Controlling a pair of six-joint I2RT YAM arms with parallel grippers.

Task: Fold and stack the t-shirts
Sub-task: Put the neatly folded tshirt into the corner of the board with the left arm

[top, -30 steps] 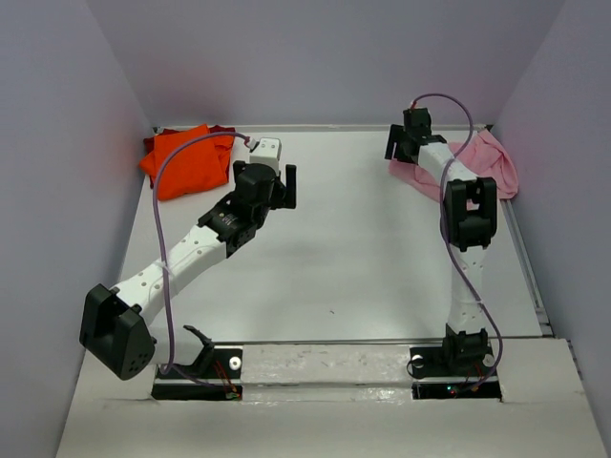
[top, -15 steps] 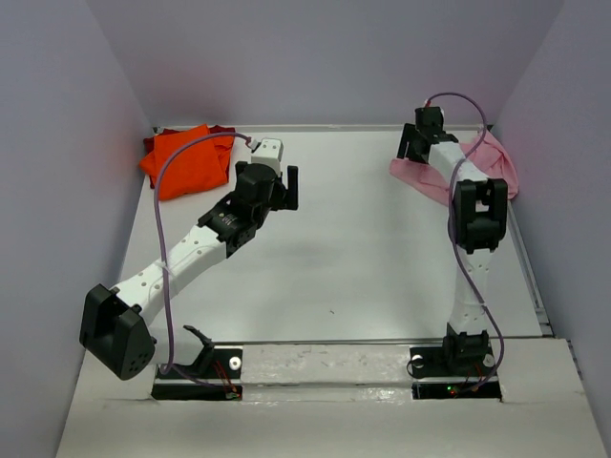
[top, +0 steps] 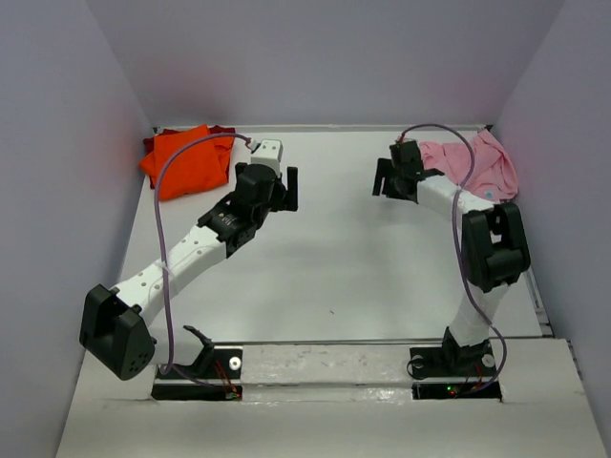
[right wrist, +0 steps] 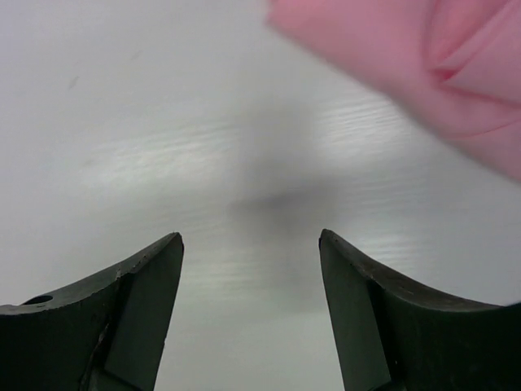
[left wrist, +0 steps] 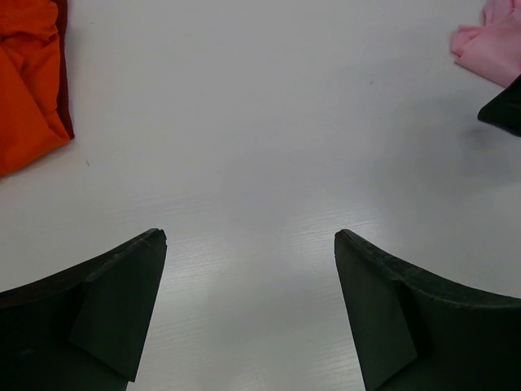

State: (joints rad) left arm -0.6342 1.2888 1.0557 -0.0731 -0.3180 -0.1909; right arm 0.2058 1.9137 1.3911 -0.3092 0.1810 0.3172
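Pink t-shirt point(top: 492, 162) crumpled, long axis roughly left-right; left gripper point(left wrist: 248, 238) wide, empty; right gripper point(right wrist: 251, 238) wide, empty.

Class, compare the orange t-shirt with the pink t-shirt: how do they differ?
The orange t-shirt sits far left; the pink t-shirt sits far right. The orange one lies fairly flat, folded, atop a maroon shirt; the pink one is crumpled and alone. Both are plain-coloured cloth at the table's far edge.

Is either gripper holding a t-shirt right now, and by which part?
Nothing is held. The left gripper and right gripper are both open, and the pink t-shirt lies clear of the right one.
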